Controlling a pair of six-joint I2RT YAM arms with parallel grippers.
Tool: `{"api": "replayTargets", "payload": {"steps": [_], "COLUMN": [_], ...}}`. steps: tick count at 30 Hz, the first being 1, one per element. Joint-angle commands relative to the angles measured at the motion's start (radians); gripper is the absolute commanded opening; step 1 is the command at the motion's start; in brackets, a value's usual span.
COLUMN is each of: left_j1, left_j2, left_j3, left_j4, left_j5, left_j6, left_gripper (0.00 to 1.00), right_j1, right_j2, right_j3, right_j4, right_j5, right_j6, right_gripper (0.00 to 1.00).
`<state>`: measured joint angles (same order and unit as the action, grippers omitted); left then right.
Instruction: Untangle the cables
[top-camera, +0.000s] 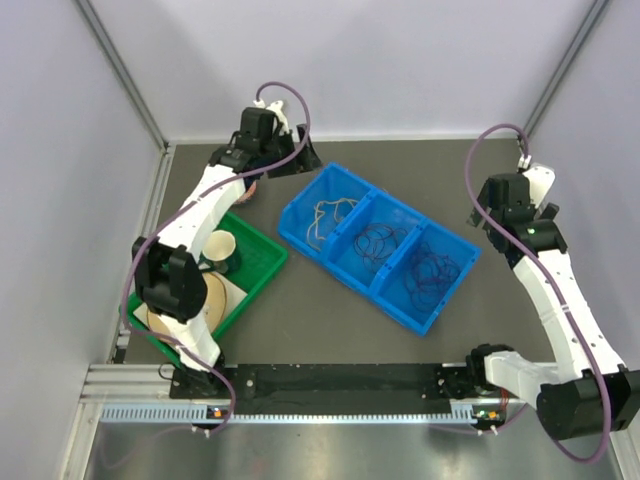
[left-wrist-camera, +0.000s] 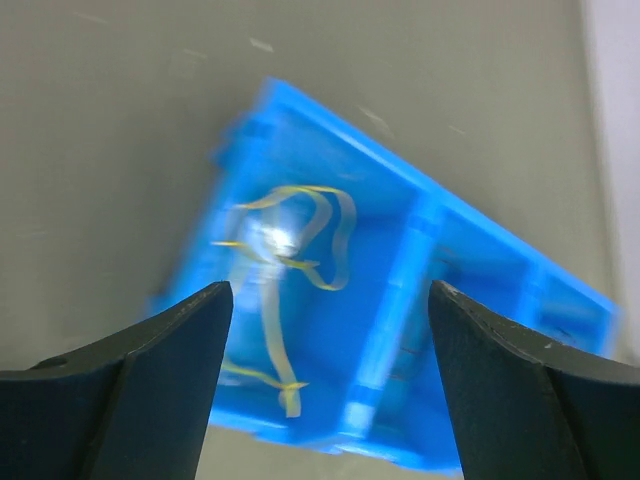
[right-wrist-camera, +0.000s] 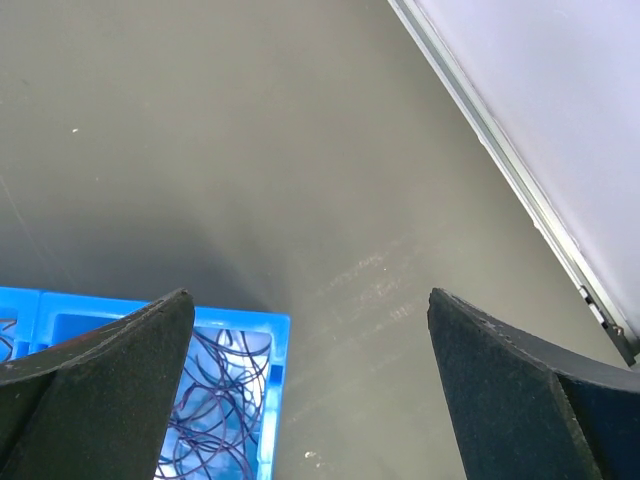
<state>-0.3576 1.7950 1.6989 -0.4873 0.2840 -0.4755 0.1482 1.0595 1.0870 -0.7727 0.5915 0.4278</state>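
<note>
A blue three-compartment bin (top-camera: 455, 244) lies at the table's middle. Its left compartment holds pale yellowish cables (top-camera: 328, 216), the middle one dark cables (top-camera: 379, 243), and the right one dark purple cables (top-camera: 430, 276). My left gripper (top-camera: 300, 160) is open and empty, raised beyond the bin's far left corner. Its wrist view shows the yellow cables (left-wrist-camera: 275, 275) in the blue bin (left-wrist-camera: 480, 290) below the spread jaws. My right gripper (top-camera: 478, 216) is open and empty to the right of the bin. Its wrist view shows the purple cables (right-wrist-camera: 215, 405) in the bin's end compartment (right-wrist-camera: 275, 330).
A green tray (top-camera: 262, 268) at the left holds a cup (top-camera: 221, 247) and a tan plate (top-camera: 215, 300). Grey walls enclose the table on three sides, and a metal rail (top-camera: 300, 410) runs along the near edge.
</note>
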Motion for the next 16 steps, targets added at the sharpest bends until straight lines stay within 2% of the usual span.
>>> {"api": "replayTargets", "payload": {"steps": [1,3,5,9,16], "left_j1": [0.014,0.022,0.031,0.052,0.06], "left_j2": [-0.109,-0.134,-0.175,-0.232,-0.233], "left_j3": [0.025,-0.016,-0.056,-0.162,-0.18], "left_j4": [-0.102,-0.108,-0.088,-0.039,-0.04], "left_j5": [-0.297,-0.437,-0.48,-0.497,-0.467], "left_j6": [0.13,0.137,0.141,0.126,0.098], "left_gripper": [0.85,0.92,0.96,0.98,0.97], "right_j1": [0.008,0.005,0.005,0.004,0.005], "right_j2": [-0.013,-0.012,-0.009,-0.007,-0.006], "right_j3": [0.036,0.033,0.031,0.021,0.021], "right_j4": [0.003,0.003,0.003,0.003,0.003], "right_j5": [0.03,0.033,0.034,0.033,0.056], "right_j6": [0.002,0.014,0.015,0.029,0.054], "right_gripper": [0.99,0.99,0.99,0.99,0.99]}}
